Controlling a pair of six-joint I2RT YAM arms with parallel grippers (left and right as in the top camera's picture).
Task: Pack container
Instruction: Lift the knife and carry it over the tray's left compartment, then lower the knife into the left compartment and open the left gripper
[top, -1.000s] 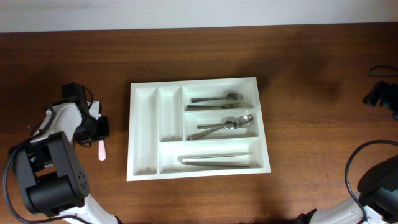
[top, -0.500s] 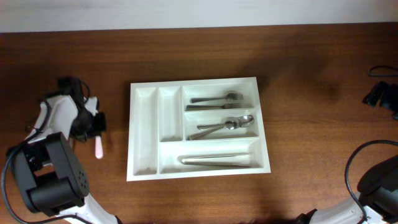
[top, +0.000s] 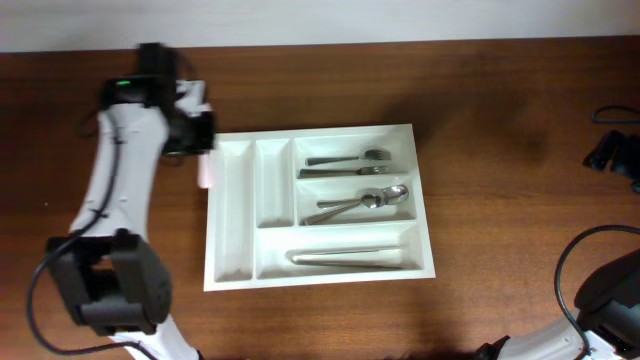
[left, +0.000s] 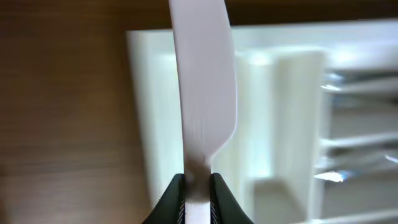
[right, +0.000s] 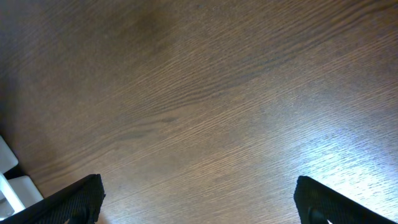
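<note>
The left gripper (left: 198, 182) was seen clamped on the handle of a pale plastic knife (left: 202, 81), its two dark fingers (left: 170, 200) pressed against either side of the handle. The blade was carried straight out ahead of the fingertips, with its flat face turned toward the wrist camera. Just below and ahead of this gripper the container was found: a large white cutlery tray (top: 232, 215), set flat on the wooden table (top: 500, 100). The blade was lined up along the tray's nearest outer wall, beside the first of two narrow upright compartments; whether it hung over that wall or just outside it could not be told. Beyond those, farther from the gripper, three wide compartments were ranged one after another. Metal forks (top: 348, 158) were laid in the wide compartment nearest the gripper, metal spoons (top: 365, 200) in the middle one, and long metal pieces (top: 350, 258), too thin to be named surely, in the farthest.

The right gripper (right: 198, 190) was held with its jaws spread wide and empty. Brown wood grain was shown beneath it, and a small white block (right: 18, 190), not identifiable, was caught at the lower left edge of its view. This gripper was placed well apart from the tray, off the side opposite the left gripper.
</note>
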